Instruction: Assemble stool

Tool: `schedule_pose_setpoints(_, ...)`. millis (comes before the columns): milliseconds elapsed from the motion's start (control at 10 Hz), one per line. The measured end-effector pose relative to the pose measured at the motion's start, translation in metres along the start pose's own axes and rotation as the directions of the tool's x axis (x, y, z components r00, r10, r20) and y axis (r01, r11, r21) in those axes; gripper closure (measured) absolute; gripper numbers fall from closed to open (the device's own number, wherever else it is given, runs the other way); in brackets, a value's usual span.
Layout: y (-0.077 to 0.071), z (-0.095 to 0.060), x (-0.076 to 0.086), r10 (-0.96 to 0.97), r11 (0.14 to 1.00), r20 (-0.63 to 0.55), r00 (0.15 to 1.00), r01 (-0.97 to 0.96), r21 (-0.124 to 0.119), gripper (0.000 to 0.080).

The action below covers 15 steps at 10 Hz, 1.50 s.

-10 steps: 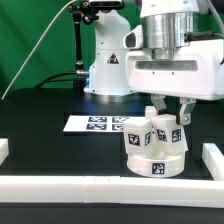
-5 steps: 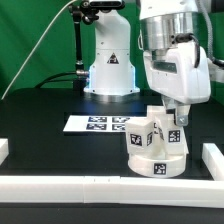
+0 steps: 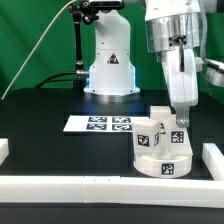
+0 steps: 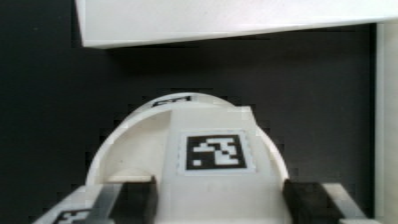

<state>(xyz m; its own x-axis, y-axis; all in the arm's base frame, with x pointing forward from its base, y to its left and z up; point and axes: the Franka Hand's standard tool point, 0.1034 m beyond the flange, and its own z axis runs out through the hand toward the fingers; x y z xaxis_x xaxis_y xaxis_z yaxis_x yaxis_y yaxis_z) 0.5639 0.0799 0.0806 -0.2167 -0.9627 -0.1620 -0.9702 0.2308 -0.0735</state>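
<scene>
One arm upright, gripper clamping leg

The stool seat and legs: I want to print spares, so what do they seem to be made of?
The seat and the legs look like white plastic with a matte finish: uniform colour, soft shading, no grain and no glare. Whether printed or moulded cannot be told. The black-and-white tags look like flat printed stickers.

Gripper on a stool leg

The gripper is closed on an upright leg standing on the round seat; a second leg stands beside it, the marker board behind.
</scene>
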Motion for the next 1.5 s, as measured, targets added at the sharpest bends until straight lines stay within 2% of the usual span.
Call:
schedule_pose_setpoints(200, -0.001, 0.0, 0.004, 0.248, 0.968, 0.046, 0.968, -0.249, 0.031, 0.0462)
schedule_pose_setpoints(400, 0.001, 0.001, 0.0, 0.44, 0.895, 0.073, 0.895, -0.443, 0.042, 0.0462)
schedule_pose_setpoints(500, 0.001, 0.001, -0.001, 0.502, 0.862, 0.081, 0.861, -0.506, 0.034, 0.0462)
schedule_pose_setpoints(700, 0.002, 0.001, -0.002, 0.504, 0.861, 0.084, 0.859, -0.508, 0.033, 0.0455)
schedule_pose_setpoints(800, 0.003, 0.001, -0.004, 0.47, 0.882, 0.077, 0.879, -0.472, 0.01, 0.0455)
schedule_pose_setpoints(900, -0.001, -0.006, -0.009, 0.419, 0.908, 0.075, 0.905, -0.418, -0.028, 0.024)
schedule_pose_setpoints(1000, -0.003, -0.013, -0.015, 0.38, 0.925, 0.076, 0.922, -0.377, -0.048, 0.024)
schedule_pose_setpoints(1100, -0.005, -0.024, -0.022, 0.374, 0.927, 0.094, 0.922, -0.371, -0.047, 0.0169)
schedule_pose_setpoints(1200, -0.006, -0.035, -0.03, 0.366, 0.93, 0.113, 0.924, -0.364, -0.043, 0.0155)
schedule_pose_setpoints(1300, -0.008, -0.04, -0.031, 0.309, 0.951, 0.128, 0.943, -0.307, -0.032, 0.0155)
schedule_pose_setpoints(1500, -0.007, -0.037, -0.03, 0.155, 0.988, 0.127, 0.98, -0.155, -0.014, 0.0151)
